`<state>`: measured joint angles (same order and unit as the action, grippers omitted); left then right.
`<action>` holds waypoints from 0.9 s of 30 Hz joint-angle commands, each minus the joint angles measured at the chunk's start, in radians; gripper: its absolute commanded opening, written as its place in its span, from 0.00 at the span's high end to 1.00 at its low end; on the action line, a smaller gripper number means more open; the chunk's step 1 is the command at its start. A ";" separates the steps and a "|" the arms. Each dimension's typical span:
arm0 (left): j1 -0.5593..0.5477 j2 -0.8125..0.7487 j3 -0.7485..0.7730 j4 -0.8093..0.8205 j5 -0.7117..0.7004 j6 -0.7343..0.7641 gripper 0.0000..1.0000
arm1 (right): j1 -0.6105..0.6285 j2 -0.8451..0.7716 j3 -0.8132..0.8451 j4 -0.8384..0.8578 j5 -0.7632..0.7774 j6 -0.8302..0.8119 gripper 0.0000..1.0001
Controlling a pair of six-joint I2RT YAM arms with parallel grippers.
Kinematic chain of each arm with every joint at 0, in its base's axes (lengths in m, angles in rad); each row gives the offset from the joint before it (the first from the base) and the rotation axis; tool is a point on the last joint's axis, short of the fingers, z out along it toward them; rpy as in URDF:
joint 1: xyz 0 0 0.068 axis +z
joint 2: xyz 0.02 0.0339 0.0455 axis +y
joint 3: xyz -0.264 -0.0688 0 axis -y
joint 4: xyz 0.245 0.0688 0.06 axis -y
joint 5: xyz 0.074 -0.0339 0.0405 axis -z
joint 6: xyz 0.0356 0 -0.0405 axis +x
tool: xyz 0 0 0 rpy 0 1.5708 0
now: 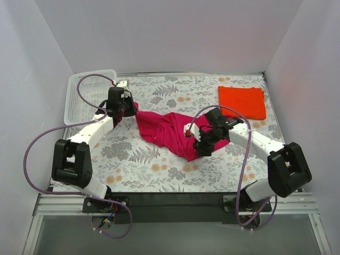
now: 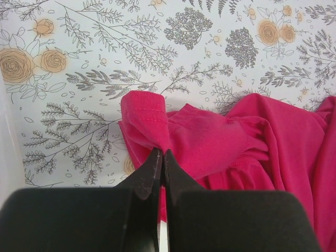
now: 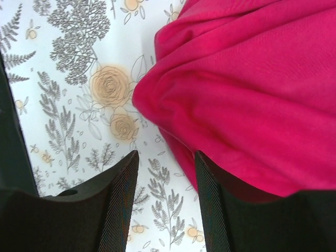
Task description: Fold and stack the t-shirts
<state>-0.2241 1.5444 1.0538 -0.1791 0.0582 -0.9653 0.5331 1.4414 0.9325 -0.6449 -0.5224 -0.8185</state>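
Observation:
The magenta-pink t-shirt (image 1: pixel 167 130) lies crumpled in the middle of the floral table. My left gripper (image 1: pixel 127 110) is shut on its left edge; in the left wrist view the fingertips (image 2: pixel 156 160) pinch a raised fold of the pink cloth (image 2: pixel 210 142). My right gripper (image 1: pixel 197 144) is open at the shirt's lower right corner; in the right wrist view nothing lies between its fingers (image 3: pixel 126 178), and the pink cloth (image 3: pixel 247 94) lies just beyond and over the right finger. The orange-red t-shirt (image 1: pixel 241 102) lies folded to a rectangle at the back right.
A white perforated basket (image 1: pixel 87 93) stands at the back left, next to my left arm. White walls enclose the table on three sides. The floral tablecloth (image 1: pixel 154 170) covers the table.

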 commanded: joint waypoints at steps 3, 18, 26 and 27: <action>0.006 -0.052 -0.009 0.009 0.003 0.007 1.00 | 0.010 0.059 0.034 0.100 0.074 0.042 0.55; 0.008 -0.063 -0.012 0.009 -0.001 0.011 1.00 | 0.008 0.007 0.189 0.083 0.081 0.081 0.99; 0.011 -0.061 -0.011 0.009 0.005 0.010 1.00 | 0.007 0.050 0.307 0.090 0.072 0.117 0.99; 0.011 -0.060 -0.011 0.009 0.005 0.010 1.00 | 0.007 0.075 0.322 0.088 0.053 0.125 0.99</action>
<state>-0.2218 1.5379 1.0534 -0.1787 0.0608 -0.9649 0.5430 1.4799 1.1744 -0.5735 -0.4255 -0.7280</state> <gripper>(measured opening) 0.019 0.019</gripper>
